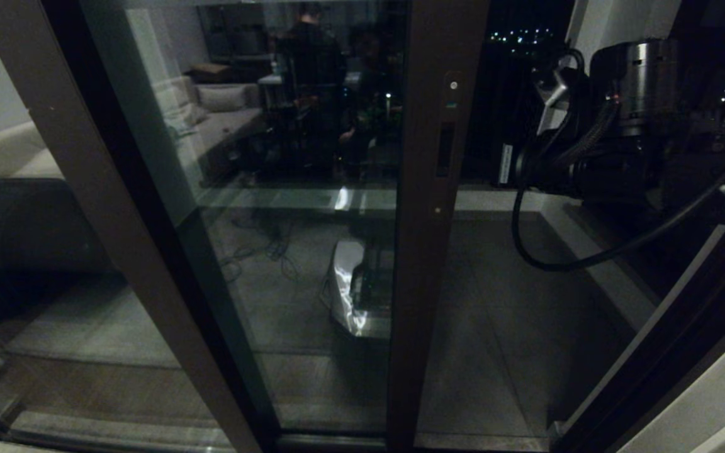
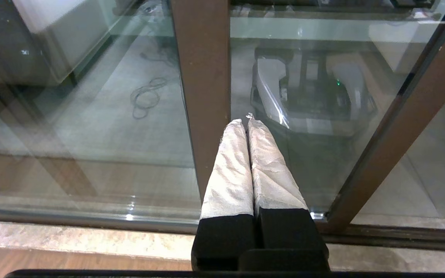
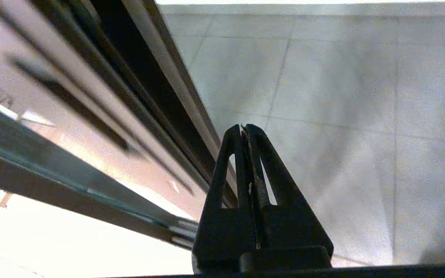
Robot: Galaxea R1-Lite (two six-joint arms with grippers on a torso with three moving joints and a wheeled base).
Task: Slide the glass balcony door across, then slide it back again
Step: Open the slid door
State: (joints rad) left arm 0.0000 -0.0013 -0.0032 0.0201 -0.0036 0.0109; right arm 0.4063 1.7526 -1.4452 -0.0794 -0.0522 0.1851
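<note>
Two end effectors: right end effector (image 3: 244,127) is raised in the open gap beside the door, its black fingers pressed together on nothing; left end effector (image 2: 247,121) hangs low in front of the glass, its white-wrapped fingers (image 2: 230,170) also shut and empty.
Door position: the glass balcony door (image 1: 287,189) stands just to the left of the right end effector, partly slid across, so that bare balcony floor (image 1: 501,302) shows through the gap beneath that end effector.
Door handling: judged heavy and stiff, a tall pane that should roll along its floor track (image 3: 157,88) rather than lift; the glass is slippery and fragile, so pushing on the pane is a poor choice.
Where to take hold: the brown stile (image 1: 428,220) is the strong part; hooking closed fingertips into its slot handle, or pressing on the stile's edge, looks the safest way to drive it either way.
Door look: floor-to-ceiling glass in a dark brown metal frame, reflecting a sofa and the room behind.
Slot handle (image 1: 445,149): narrow, black, recessed, upright in the stile, to the left of the right end effector and apart from it.
Screws (image 1: 453,85): small and pale, above and below the slot.
</note>
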